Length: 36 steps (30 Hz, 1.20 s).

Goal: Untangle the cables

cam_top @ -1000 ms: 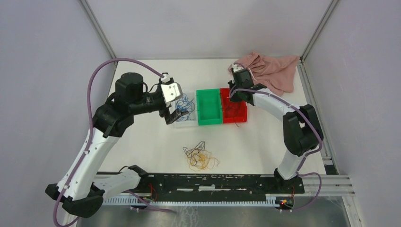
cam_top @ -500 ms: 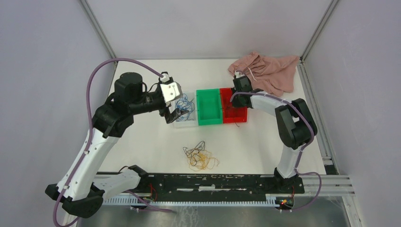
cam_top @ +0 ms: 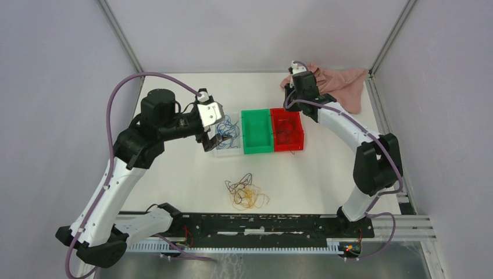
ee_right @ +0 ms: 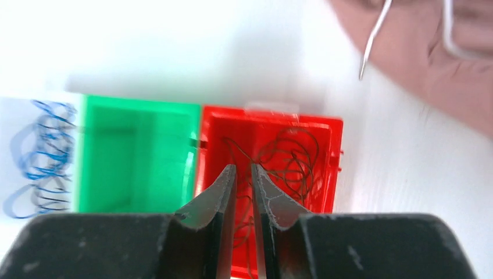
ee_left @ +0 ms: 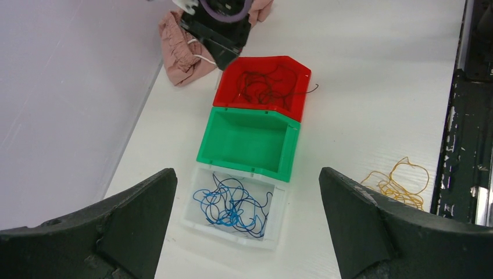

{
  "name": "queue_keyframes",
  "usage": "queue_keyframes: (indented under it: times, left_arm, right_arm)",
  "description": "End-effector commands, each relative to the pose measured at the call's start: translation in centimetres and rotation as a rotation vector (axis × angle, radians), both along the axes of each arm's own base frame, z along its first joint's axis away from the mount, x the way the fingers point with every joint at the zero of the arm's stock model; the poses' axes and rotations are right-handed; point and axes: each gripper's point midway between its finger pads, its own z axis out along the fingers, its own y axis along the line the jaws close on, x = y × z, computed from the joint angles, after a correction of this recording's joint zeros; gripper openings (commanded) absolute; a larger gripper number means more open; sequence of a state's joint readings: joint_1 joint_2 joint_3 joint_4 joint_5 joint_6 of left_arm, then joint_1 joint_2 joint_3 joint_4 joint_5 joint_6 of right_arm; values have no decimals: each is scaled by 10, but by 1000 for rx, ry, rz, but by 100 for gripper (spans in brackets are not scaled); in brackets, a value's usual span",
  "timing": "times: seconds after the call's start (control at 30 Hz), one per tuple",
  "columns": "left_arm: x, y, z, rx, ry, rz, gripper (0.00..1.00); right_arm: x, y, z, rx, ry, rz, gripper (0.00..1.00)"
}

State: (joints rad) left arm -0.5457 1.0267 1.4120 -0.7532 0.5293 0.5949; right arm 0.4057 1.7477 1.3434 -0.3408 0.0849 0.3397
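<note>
The cables lie in three places. Blue cables [cam_top: 228, 132] lie in the clear bin [ee_left: 232, 237] and show below my left gripper [ee_left: 235, 203]. Dark red cables [ee_left: 264, 87] lie in the red bin [cam_top: 299, 139], also seen in the right wrist view [ee_right: 293, 154]. A yellow-orange and dark clump [cam_top: 247, 195] lies loose on the table in front of the bins. My left gripper [cam_top: 212, 138] is open and empty above the clear bin [ee_left: 247, 174]. My right gripper [cam_top: 292, 100] hovers over the red bin's back edge, its jaws almost shut, holding nothing [ee_right: 243, 168].
An empty green bin [cam_top: 257, 132] stands between the clear and red bins. A pink cloth [cam_top: 340, 87] with a white drawstring [ee_right: 375, 35] lies at the back right corner, just behind my right wrist. A black rail [cam_top: 261, 224] runs along the near edge.
My right gripper dipped toward the red bin's back edge, then rose and drew back toward the pink cloth. The left arm and the cables have not moved.
</note>
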Motion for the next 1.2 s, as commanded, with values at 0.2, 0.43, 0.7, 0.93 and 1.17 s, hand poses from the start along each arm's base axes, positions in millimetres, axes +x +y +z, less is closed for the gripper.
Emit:
queue_keyframes:
  times: [0.2,0.43,0.7,0.93,1.17]
  left_arm:
    - [-1,-2,18,-25,-64,-21,99]
    - [3,1,12,-12,-36,12,99]
    - [2,3,9,-2,-31,17,99]
    - [3,4,-1,24,-13,16,99]
    - [5,5,-31,53,70,21,99]
  right_arm:
    - [20,26,40,123,-63,35,17]
    - [24,14,-33,48,36,-53,12]
    - [35,12,-52,-15,65,-45,12]
    - [18,23,19,103,-65,13,36]
    - [-53,43,69,83,-194,196,49]
